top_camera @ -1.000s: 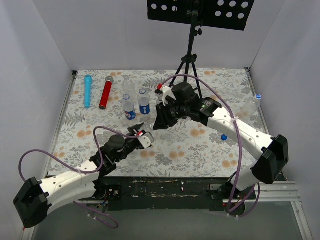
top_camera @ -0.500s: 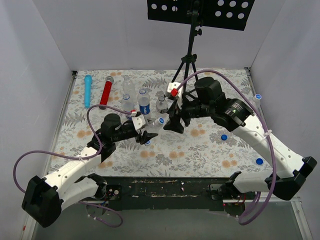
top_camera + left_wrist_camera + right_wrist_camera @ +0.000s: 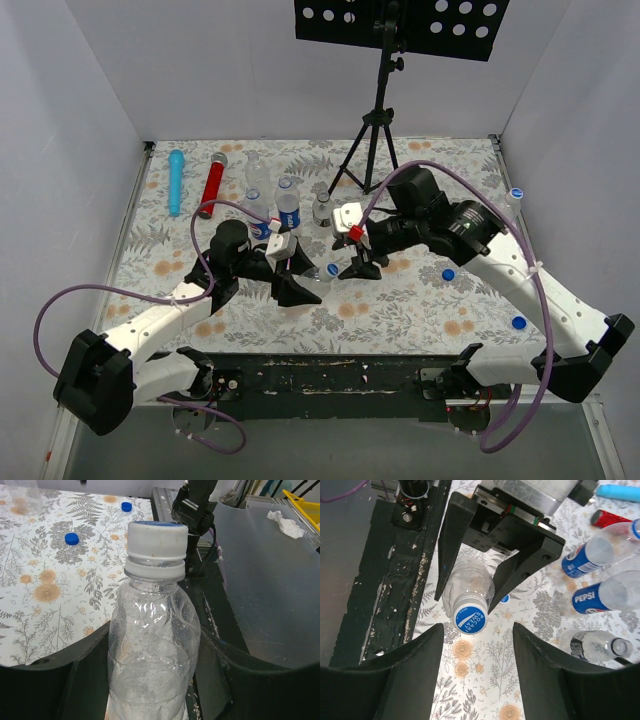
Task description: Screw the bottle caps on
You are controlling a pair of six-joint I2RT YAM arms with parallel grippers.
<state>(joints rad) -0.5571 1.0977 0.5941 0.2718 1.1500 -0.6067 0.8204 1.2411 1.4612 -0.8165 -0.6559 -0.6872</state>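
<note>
My left gripper (image 3: 296, 284) is shut on a clear plastic bottle (image 3: 152, 650), gripping its body. The bottle carries a white cap with a blue top (image 3: 156, 542), which also shows in the top view (image 3: 333, 269) and the right wrist view (image 3: 471, 619). My right gripper (image 3: 358, 268) is open and empty just right of the cap. In its own view, the right gripper (image 3: 477, 635) faces the cap top, with the fingers (image 3: 410, 680) apart and not touching it. Loose blue caps (image 3: 448, 274) (image 3: 517, 323) lie on the mat at right.
Two Pepsi bottles (image 3: 258, 215) (image 3: 288, 205), an uncapped bottle (image 3: 321, 210) and another clear bottle (image 3: 256, 170) stand behind the grippers. A blue cylinder (image 3: 176, 181) and a red cylinder (image 3: 211, 185) lie at back left. A tripod (image 3: 375, 130) stands at the back. A capped bottle (image 3: 512, 200) stands by the right wall.
My left gripper has moved toward the middle with the bottle, its cap now pointing at the right gripper. My right gripper has come up, higher than the cap.
</note>
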